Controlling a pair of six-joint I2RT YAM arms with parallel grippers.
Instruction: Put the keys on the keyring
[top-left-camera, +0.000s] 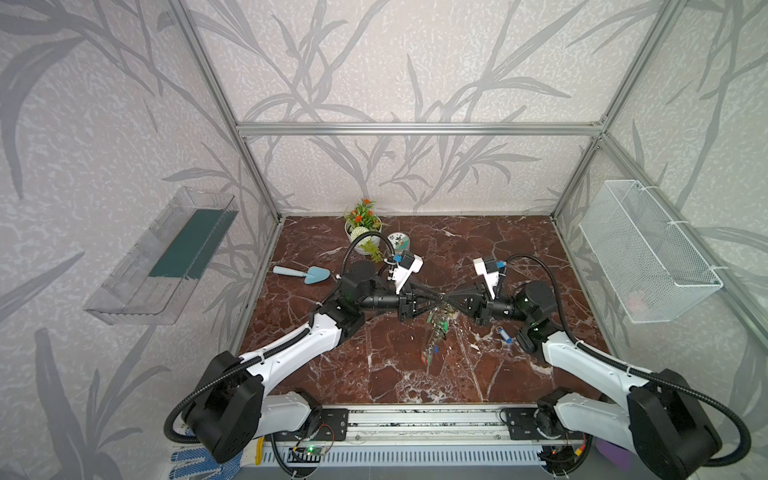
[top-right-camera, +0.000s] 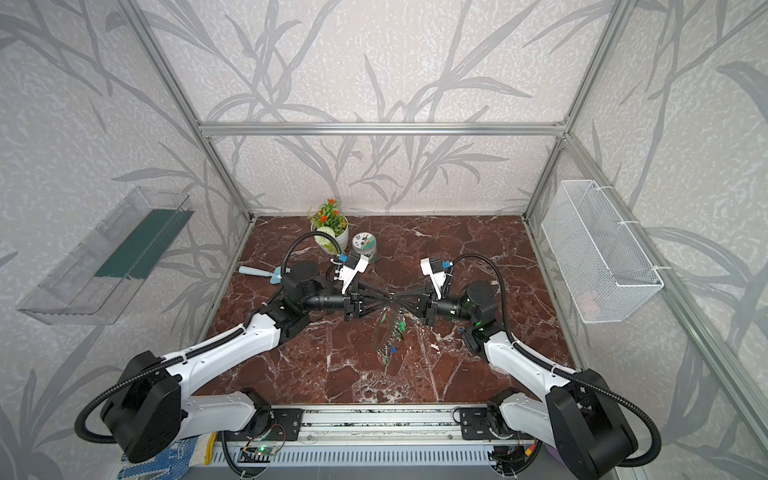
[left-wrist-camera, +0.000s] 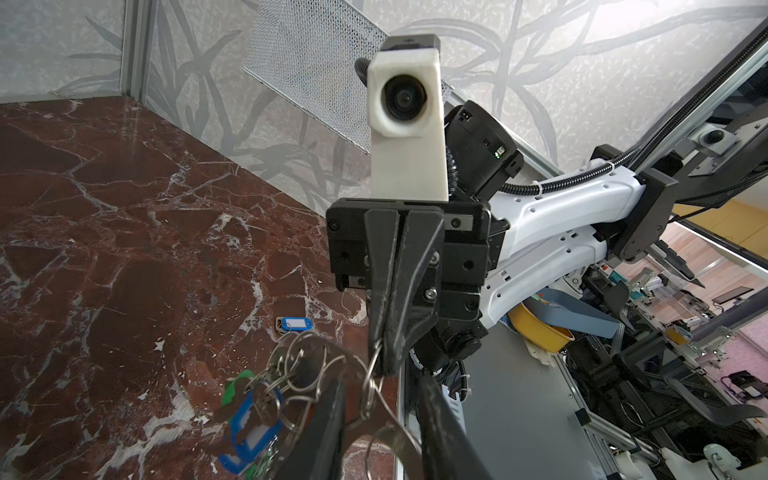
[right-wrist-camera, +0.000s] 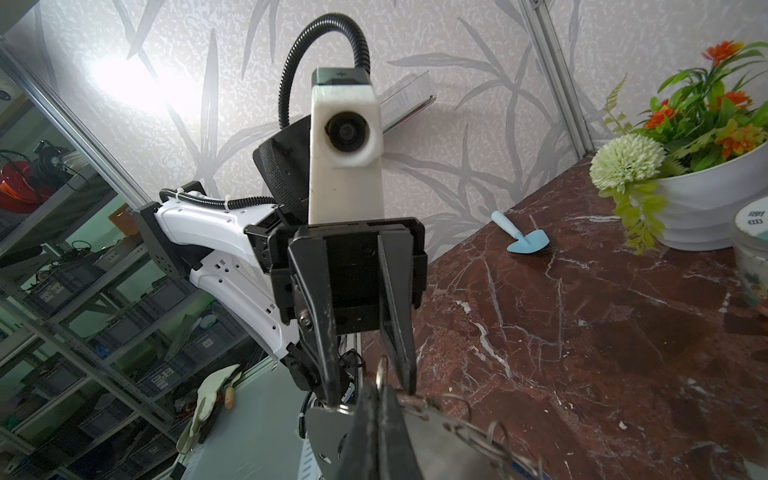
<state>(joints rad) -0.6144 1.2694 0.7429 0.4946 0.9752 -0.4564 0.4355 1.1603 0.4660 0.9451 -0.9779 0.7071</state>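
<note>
Right gripper (left-wrist-camera: 384, 365) clamps the keyring (right-wrist-camera: 440, 453); white pot (right-wrist-camera: 706, 208) holds flowers (right-wrist-camera: 715, 108).

Flower pot (top-left-camera: 362, 222) at back, round tin (top-left-camera: 399, 240) just beside; blue trowel (top-left-camera: 303, 274) lying nearby; mesh basket (top-left-camera: 648, 257) on wall.

Keyring (right-wrist-camera: 328, 432) aloft, one blue key (top-left-camera: 503, 333) loose on the counter (top-left-camera: 374, 374).
The grey metal plate hangs slanting, a green tag (left-wrist-camera: 236, 386) and a blue tag (left-wrist-camera: 249, 432) bunched on its rings; the loose key lies flat nearby.
</note>
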